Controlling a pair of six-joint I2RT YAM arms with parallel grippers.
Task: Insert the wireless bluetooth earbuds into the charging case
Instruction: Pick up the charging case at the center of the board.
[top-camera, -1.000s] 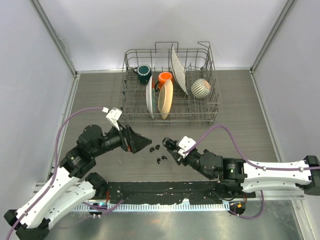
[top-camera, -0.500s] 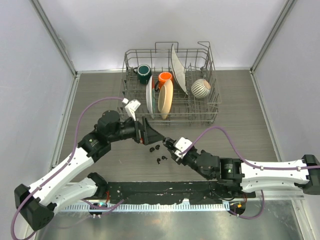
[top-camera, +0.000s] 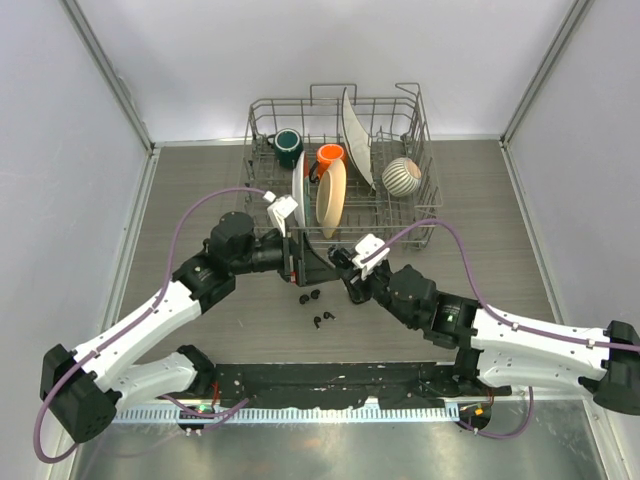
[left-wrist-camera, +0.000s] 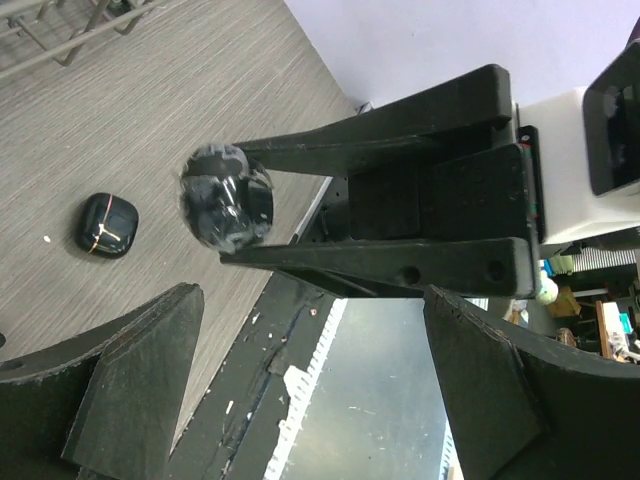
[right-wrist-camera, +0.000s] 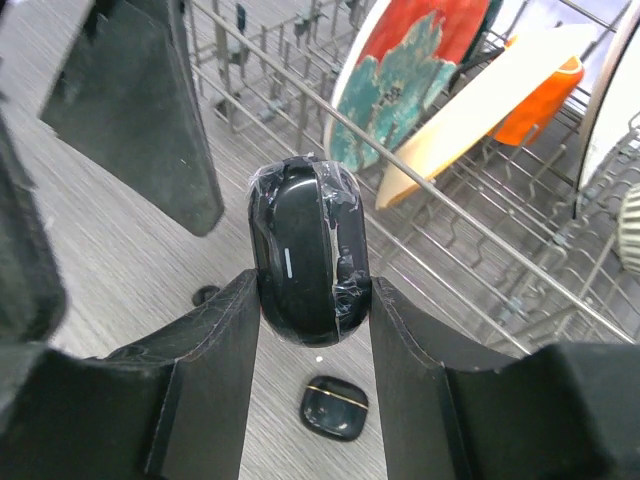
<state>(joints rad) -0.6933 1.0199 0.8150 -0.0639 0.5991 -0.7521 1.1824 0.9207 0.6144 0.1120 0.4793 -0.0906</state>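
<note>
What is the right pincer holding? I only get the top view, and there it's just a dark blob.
Observer: The right wrist view shows the right pincer clamped on a glossy black oval case wrapped in clear film.
Operator: Is it open?
Observer: It looks shut. From that close, a seam runs down its edge with no gap.
Operator: And the other one?
Observer: Its own camera shows the left pincer wide open and holding nothing, pointed at that case.
</note>
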